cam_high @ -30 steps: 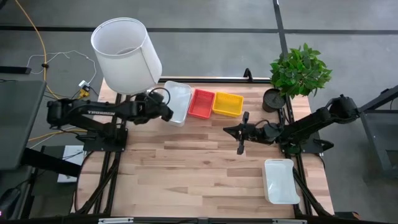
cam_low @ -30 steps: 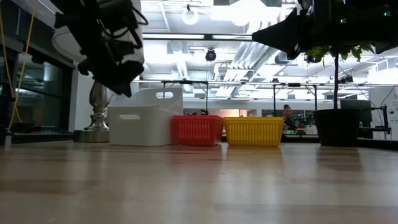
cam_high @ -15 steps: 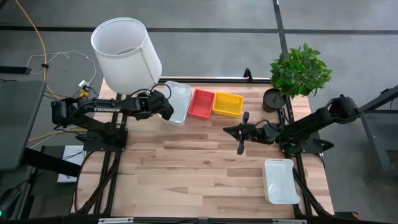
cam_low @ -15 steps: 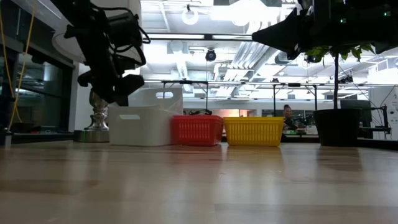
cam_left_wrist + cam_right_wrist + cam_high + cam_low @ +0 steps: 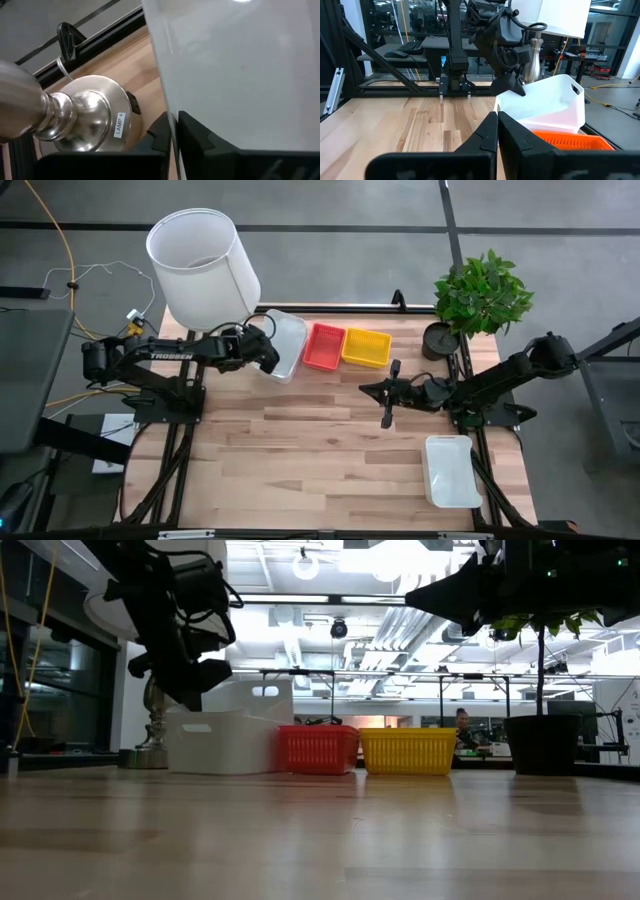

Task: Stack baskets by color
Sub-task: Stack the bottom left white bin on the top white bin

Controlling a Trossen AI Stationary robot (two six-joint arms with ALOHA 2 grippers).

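Note:
A white basket (image 5: 285, 340) stands at the table's far side, left of a red basket (image 5: 324, 346) and a yellow basket (image 5: 366, 347). My left gripper (image 5: 268, 357) slants down at the white basket's near left corner and is shut on its wall. In the low view the basket (image 5: 225, 740) rests with its bottom on the table. A second white basket (image 5: 452, 470) lies at the near right. My right gripper (image 5: 364, 389) hovers right of centre, level, shut and holding nothing. My left gripper pinches the white basket's left long wall (image 5: 178, 107) near its near end. One finger (image 5: 159, 136) is outside the basket and the other finger (image 5: 200, 140) is inside. The fingers come slanting down from the table's left. The basket's bottom stays on the table.
A lamp with a white shade (image 5: 203, 268) and a silver foot (image 5: 90, 115) stands just left of the held basket. A potted plant (image 5: 483, 292) is at the far right corner. Bare wood (image 5: 320, 450) fills the middle and near side.
My left gripper has sunk a little toward the white basket's near left corner and has shut on its wall. The basket's near end has shifted slightly toward the table's left. My right arm has kept still.

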